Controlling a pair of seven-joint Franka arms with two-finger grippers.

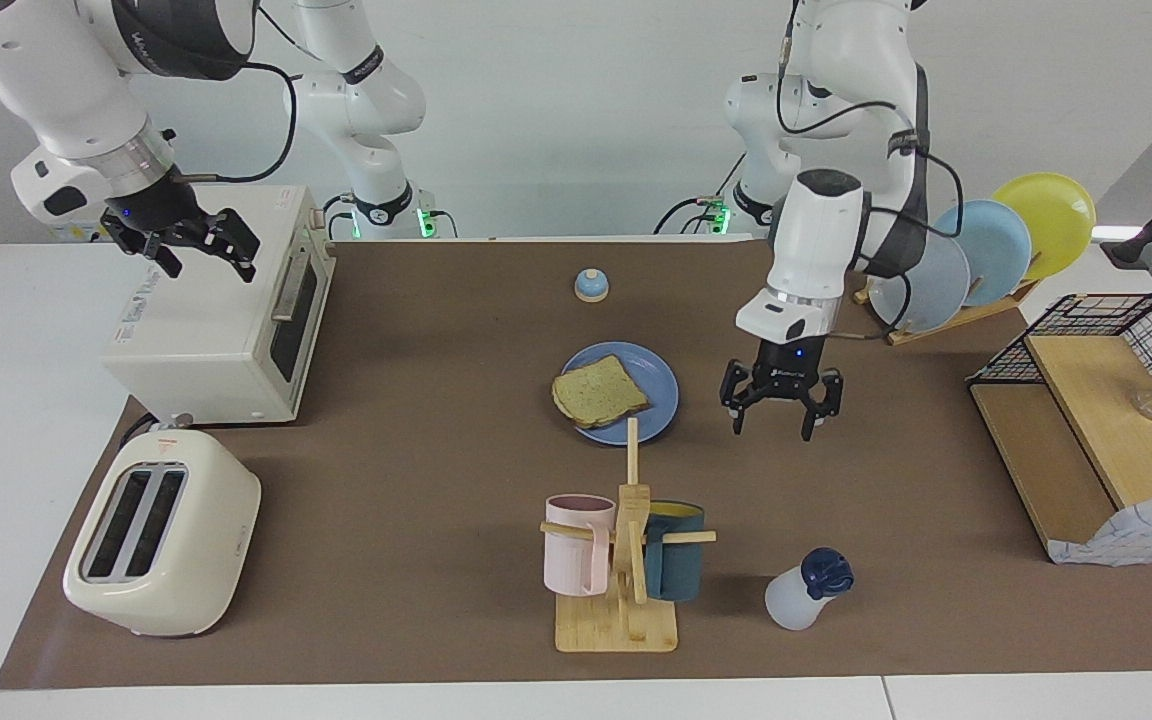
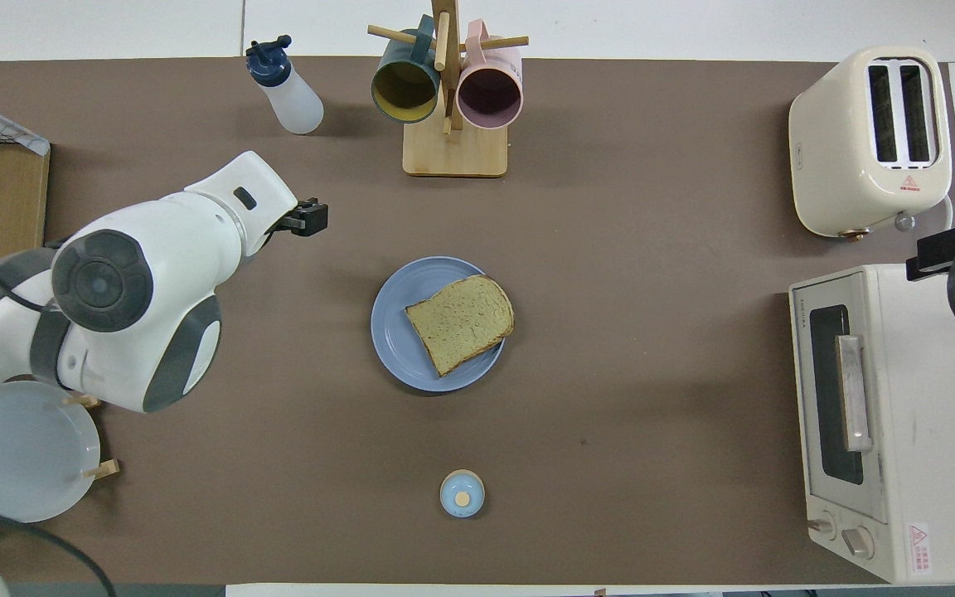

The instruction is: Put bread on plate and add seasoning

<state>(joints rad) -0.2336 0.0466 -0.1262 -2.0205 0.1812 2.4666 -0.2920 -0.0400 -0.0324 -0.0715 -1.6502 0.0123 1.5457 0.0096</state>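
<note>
The bread [image 1: 598, 390] lies flat on the blue plate [image 1: 656, 385] at the middle of the table; it overhangs the rim slightly in the overhead view [image 2: 461, 322], where the plate [image 2: 395, 332] also shows. The seasoning bottle [image 1: 804, 592] stands upright beside the mug rack, farther from the robots than the plate, and shows in the overhead view [image 2: 287, 87]. My left gripper [image 1: 772, 430] hangs open and empty well above the table beside the plate, toward the left arm's end. My right gripper [image 1: 206, 262] is open and empty, raised over the toaster oven [image 1: 226, 310].
A mug rack [image 1: 626, 560] with two mugs stands just farther from the robots than the plate. A small bell [image 1: 591, 286] sits nearer to the robots. A toaster [image 1: 161, 530] is at the right arm's end. A dish rack [image 1: 986, 250] and a wooden shelf [image 1: 1086, 420] are at the left arm's end.
</note>
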